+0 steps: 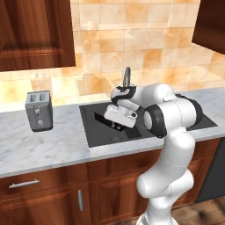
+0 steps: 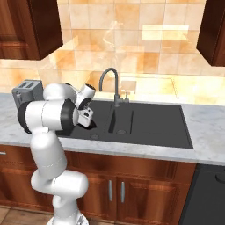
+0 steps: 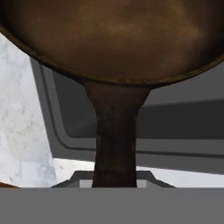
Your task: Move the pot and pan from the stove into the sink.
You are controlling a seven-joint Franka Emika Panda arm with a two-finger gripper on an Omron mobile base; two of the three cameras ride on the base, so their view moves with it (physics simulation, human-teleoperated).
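Note:
The pan (image 3: 113,39), a dark skillet with a brownish inner face, hangs over the left part of the dark grey sink (image 3: 183,127). Its long black handle (image 3: 114,131) runs down into my gripper (image 3: 114,181), which is shut on it. In the base views my gripper (image 1: 117,125) (image 2: 90,124) reaches low over the sink (image 1: 99,134) (image 2: 154,123), left of the slim grey tap (image 1: 126,77) (image 2: 110,79). The pan is hard to make out there against the dark basin. The pot and the stove are out of view.
White marble counter (image 1: 44,145) (image 2: 206,132) rims the basin. A grey toaster (image 1: 38,110) (image 2: 26,91) stands on the counter to the left. Wooden cabinets hang above on both sides, and a tiled wall rises behind the tap.

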